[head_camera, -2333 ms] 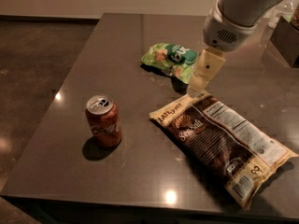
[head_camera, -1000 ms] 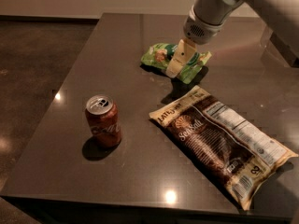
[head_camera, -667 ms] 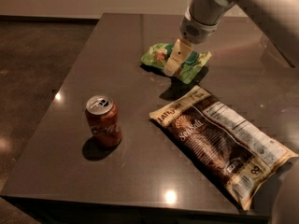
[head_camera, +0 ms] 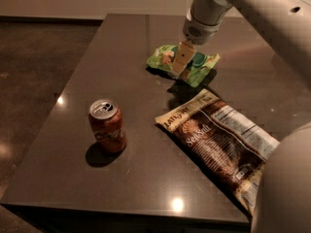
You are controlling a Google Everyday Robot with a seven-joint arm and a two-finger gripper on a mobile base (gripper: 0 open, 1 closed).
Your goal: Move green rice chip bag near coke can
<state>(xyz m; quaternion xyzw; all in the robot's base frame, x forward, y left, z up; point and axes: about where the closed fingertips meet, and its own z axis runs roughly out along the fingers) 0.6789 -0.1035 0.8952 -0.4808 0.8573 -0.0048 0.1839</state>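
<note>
The end effector (head_camera: pixel 181 59) is reaching down from the top right and sitting right over the middle of the green rice chip bag (head_camera: pixel 202 65), its pale tan tip lying against the bag's upper face. From this angle it is not possible to tell whether the end effector is apart or clamped on the bag. The bulky grey arm (head_camera: pixel 252 8) is sloping in from the upper right corner, and another rounded grey part of the robot is filling the lower right edge of the view.

The green rice chip bag is lying towards the far side of the dark counter (head_camera: pixel 121 52), stretched roughly left to right, with one end peeking out on each side of the end effector. A dark shadow is showing just below it on the counter; the bag may be slightly raised at its near edge, though that is hard to judge here.

The coke can (head_camera: pixel 108 126) is standing upright nearer the front left of the counter, well apart from the green bag, its silver top facing up and its shadow falling at its base.

A large brown-and-cream chip bag (head_camera: pixel 218 140) is lying flat between the two, to the right, running diagonally from just beside the green bag's shadow down towards the front right corner.
</note>
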